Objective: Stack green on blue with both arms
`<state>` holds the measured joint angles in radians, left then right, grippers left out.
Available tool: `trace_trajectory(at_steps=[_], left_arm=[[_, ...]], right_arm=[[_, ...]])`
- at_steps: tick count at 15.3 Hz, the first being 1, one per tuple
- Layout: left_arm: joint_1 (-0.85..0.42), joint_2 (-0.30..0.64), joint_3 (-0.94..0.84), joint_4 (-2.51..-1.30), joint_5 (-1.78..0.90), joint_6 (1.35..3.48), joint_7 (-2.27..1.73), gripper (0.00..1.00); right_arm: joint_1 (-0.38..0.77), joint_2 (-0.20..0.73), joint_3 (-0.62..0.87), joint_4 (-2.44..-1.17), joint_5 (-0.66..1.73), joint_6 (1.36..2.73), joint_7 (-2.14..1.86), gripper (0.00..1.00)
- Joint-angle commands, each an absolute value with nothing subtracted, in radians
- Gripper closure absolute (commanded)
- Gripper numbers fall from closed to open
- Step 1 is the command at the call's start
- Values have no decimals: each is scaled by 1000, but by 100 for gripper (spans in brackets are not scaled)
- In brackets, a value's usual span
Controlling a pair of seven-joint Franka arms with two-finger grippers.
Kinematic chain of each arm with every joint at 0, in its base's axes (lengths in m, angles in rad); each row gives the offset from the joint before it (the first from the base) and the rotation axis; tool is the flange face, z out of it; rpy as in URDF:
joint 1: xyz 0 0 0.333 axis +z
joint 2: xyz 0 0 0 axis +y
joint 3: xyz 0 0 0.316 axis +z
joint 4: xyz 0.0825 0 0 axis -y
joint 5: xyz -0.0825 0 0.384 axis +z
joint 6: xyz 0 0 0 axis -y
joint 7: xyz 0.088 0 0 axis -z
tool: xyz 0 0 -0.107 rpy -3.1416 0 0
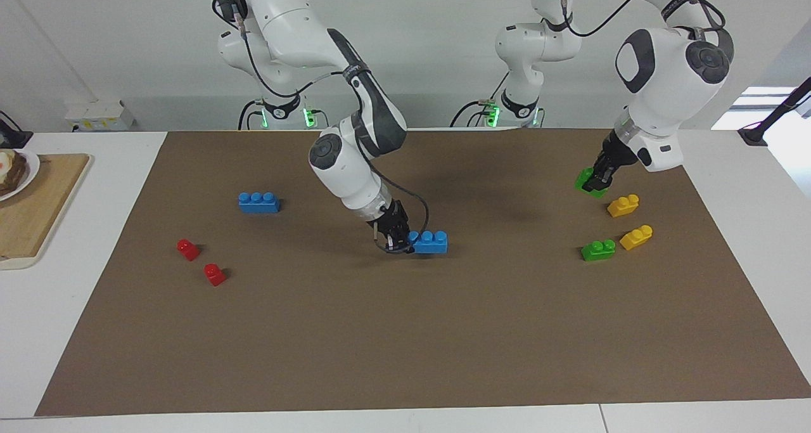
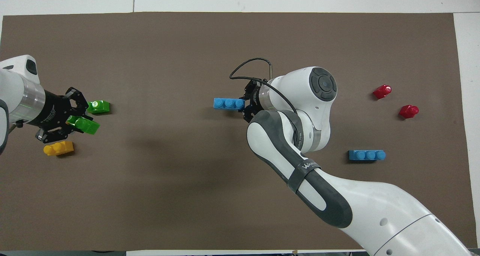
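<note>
A brown mat covers my white counter (image 1: 95, 369), and a wooden board (image 1: 38, 205) with a plate sits at the right arm's end.

My right pincer (image 1: 400, 241) is down near the middle of the mat, closed on the end of a blue brick (image 1: 429, 242) held a little above the mat. The brick's long axis runs along the counter's length and points away from my pincer toward the left arm's end, studs up. The second blue brick (image 1: 258, 202) lies apart from this pincer, toward the right arm's end, parallel to the first. Two red bricks (image 1: 201, 262) lie out that way too.

My left pincer (image 1: 597, 182) holds a green brick (image 1: 590, 183), tilted, well above the mat at the left arm's end. The other green brick (image 1: 598, 250) sits close by, out past the fingertips. Two yellow bricks (image 1: 629, 221) crowd the same patch beside this pincer.

From overhead, my left wrist hides one yellow brick; the facing view shows both. The overhead view shows the held green brick slanting across the fingers (image 2: 69, 123), its long axis pointing away from my wrist. Open mat lies between the two pincers.
</note>
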<state>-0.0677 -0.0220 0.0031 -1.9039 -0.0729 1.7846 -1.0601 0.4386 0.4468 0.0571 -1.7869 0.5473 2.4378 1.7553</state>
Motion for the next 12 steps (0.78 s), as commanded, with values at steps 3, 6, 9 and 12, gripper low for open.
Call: trace_trajectory(at_steps=[3,6,9,12], left_arm=[[-130,-28,2,-1905,-86,1839,-1452,100],[-198,-29,2,-1924,-87,1887,-1581,100],[-244,-22,2,-1921,-87,1931,-1792,100],[-306,-5,2,-1924,-87,2006,-1934,100]], right_arm=[[456,448,57,-1835,525,2500,1801,100],[479,463,58,-1867,525,2577,1793,100],[480,463,58,-1874,525,2582,1790,100],[480,462,58,-1884,525,2589,1778,100]])
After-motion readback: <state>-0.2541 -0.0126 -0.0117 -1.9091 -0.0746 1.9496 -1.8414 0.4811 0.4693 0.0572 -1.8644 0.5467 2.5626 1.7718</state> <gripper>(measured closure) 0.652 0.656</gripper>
